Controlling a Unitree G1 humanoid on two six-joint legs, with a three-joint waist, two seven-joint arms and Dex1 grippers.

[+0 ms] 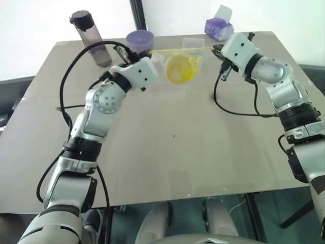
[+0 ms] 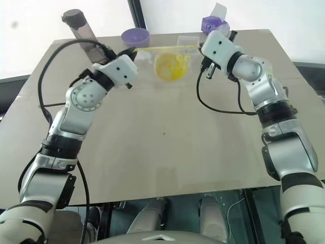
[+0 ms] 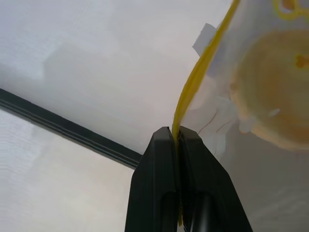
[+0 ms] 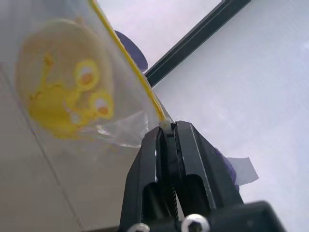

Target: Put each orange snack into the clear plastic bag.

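The clear plastic bag [image 1: 189,62] hangs stretched between my two grippers above the far part of the table, its yellow strip [image 1: 177,50] running along the top. One orange snack [image 1: 179,69] sits inside the bag, and it also shows through the plastic as the orange snack [image 4: 63,82] in the right wrist view. My left gripper [image 3: 175,130] is shut on the strip at the bag's left end. My right gripper [image 4: 166,126] is shut on the strip at the right end.
At the table's [image 1: 172,152] far edge stand a dark bottle [image 1: 91,38], a purple bowl [image 1: 139,39], a small clear box [image 1: 190,43] and a purple tissue box [image 1: 219,28]. Black cables hang from both wrists.
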